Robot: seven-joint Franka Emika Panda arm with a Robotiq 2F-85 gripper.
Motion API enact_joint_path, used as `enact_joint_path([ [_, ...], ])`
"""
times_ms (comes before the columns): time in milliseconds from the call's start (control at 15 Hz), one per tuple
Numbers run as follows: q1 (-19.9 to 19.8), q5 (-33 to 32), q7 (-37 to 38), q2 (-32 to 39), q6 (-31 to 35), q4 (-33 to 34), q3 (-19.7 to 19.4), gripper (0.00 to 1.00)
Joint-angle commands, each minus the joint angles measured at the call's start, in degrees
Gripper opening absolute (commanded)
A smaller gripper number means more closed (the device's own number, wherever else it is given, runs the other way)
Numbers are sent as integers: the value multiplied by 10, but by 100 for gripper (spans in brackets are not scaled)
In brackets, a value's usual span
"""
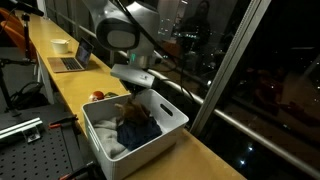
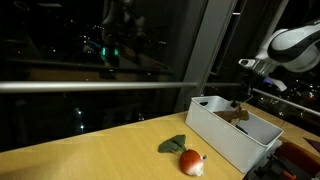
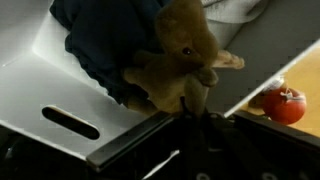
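**Tool (image 3: 195, 118) clamped on a plush toy (image 3: 180, 60) in a white bin (image 1: 100, 138)**

The wooden bench (image 2: 90, 155) runs along a tall window (image 2: 100, 50), with city lights in the dark outside. The bin stands on the bench. Inside it, the tool's fingers are pressed together on the brown plush toy, which lies on a dark blue cloth (image 3: 100, 40). A red toy vegetable (image 2: 190, 162) and a green leaf (image 2: 173, 144) lie just beside the bin. Farther along the bench are a laptop (image 1: 72, 62) and a white cup (image 1: 60, 45).

I see a long wooden counter (image 2: 90, 150) along dark windows (image 2: 100, 50), city lights outside; a laptop (image 1: 72, 62) sits far down it.
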Motion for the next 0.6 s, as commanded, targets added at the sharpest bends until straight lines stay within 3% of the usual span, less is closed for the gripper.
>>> enact_joint_path([
  [0, 55, -36, 58, -125, -35, -52, -15, 1],
  [267, 124, -137, 173, -181, -109, -10, 11, 1],
  [533, 186, -220, 260, -177, -200, 75, 47, 1],
])
